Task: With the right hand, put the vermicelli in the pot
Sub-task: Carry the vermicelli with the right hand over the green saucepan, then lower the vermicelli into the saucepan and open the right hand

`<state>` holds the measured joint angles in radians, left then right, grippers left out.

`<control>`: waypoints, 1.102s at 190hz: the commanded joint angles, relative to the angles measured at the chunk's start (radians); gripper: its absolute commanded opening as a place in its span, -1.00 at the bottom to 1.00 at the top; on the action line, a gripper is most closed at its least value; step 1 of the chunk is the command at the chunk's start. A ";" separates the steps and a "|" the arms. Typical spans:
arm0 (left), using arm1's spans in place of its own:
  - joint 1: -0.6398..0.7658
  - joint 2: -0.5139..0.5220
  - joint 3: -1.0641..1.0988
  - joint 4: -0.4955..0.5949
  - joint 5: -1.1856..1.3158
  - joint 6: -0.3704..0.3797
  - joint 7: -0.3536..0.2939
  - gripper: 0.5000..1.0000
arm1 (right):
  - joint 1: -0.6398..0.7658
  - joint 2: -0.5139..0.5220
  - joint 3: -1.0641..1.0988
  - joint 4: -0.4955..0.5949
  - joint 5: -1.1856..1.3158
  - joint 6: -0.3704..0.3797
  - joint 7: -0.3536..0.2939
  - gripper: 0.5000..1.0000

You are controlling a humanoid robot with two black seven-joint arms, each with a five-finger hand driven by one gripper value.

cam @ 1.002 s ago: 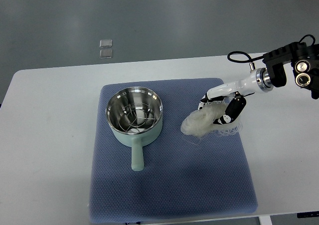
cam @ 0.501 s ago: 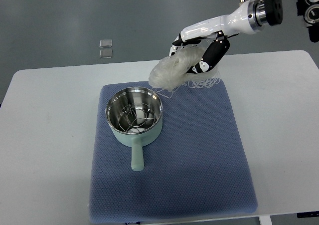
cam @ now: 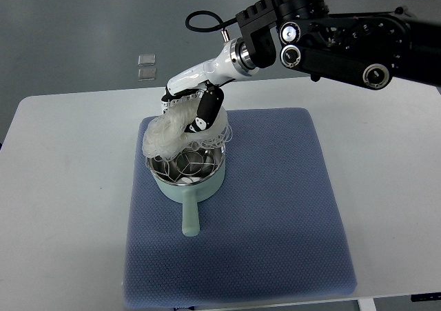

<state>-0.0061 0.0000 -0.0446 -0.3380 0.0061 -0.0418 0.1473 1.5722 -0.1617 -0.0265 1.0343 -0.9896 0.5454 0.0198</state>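
My right hand reaches in from the right edge and is shut on a pale, tangled bundle of vermicelli. The bundle hangs over the far rim of the pot, its loose strands touching or just above the rim. The pot is light green outside and shiny steel inside, with its handle pointing toward the near edge. It stands on a blue mat. My left arm does not show.
The mat lies on a white table. Two small clear squares lie on the grey floor beyond the table. The right forearm with its black housing spans the upper right.
The right hand has carried the vermicelli leftward, from the mat's right side, up past the far edge, and now down over the pot. The pot has stayed put.
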 commanded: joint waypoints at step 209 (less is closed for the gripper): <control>0.000 0.000 0.002 0.002 0.000 0.000 0.000 1.00 | -0.124 0.122 0.007 -0.174 -0.058 -0.050 0.002 0.71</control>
<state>-0.0061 0.0000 -0.0428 -0.3373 0.0060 -0.0421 0.1473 1.4383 -0.0256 -0.0284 0.8595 -1.0573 0.4904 0.0216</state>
